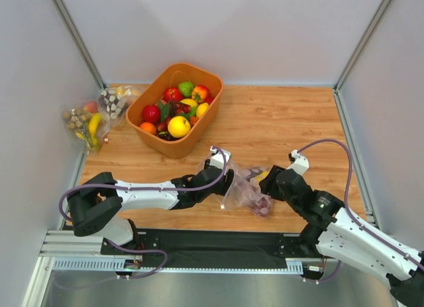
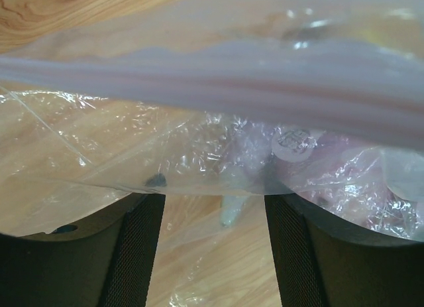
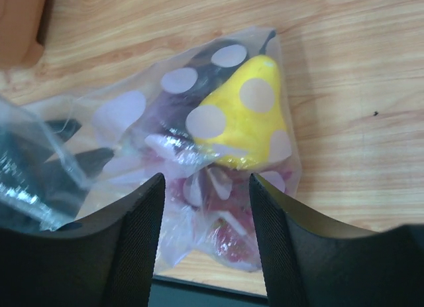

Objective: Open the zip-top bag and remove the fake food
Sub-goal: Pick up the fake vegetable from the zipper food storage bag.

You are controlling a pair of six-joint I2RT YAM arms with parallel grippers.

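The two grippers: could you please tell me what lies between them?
The zip-top bag, holding fake food, lies between the left gripper and the right gripper; the top view shows it.

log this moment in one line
clear crinkly zip-top bag, yellow plastic fruit inside | left gripper open at bag | right gripper open at bag

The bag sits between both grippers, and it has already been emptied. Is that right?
Not quite: the bag is not empty. The right wrist view shows a yellow piece and reddish pieces inside the bag. It does sit between the left gripper and the right gripper.
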